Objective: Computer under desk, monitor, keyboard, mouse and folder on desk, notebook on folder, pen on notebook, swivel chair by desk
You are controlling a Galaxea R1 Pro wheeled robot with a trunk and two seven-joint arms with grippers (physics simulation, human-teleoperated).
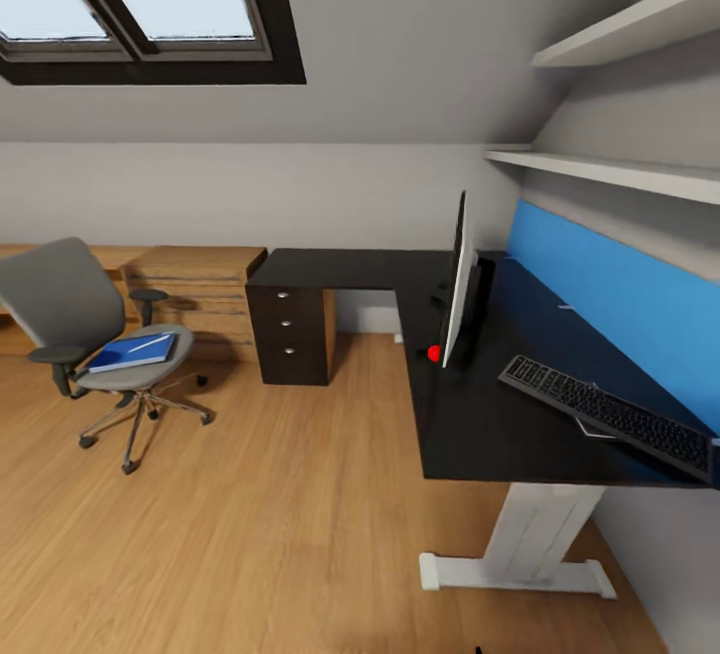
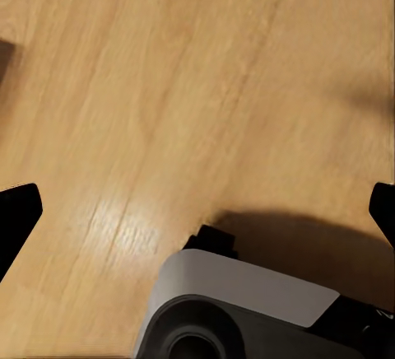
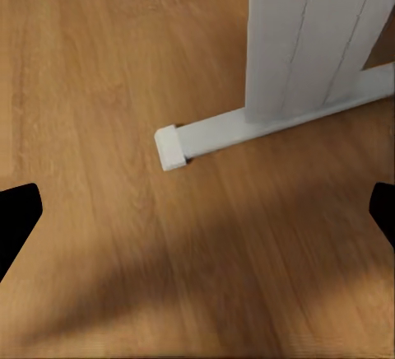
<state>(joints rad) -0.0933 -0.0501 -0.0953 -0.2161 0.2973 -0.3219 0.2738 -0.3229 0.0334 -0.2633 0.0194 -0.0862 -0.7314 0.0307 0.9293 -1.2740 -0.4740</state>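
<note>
Blue folder (image 1: 132, 351): flat on the chair (image 1: 70, 319) seat, far left, well apart from me, long axis slanting.
Left gripper (image 2: 197, 211): spread wide, empty, over floor; nearer side.
Desk (image 1: 480, 424): monitor (image 1: 458, 279), keyboard (image 1: 610, 416).
Right gripper (image 3: 197, 211): spread wide, empty.

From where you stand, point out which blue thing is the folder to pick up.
The folder is the small flat blue rectangle lying on the swivel chair's seat with a white pen on it; the other blue is the long wall panel behind the desk.
</note>
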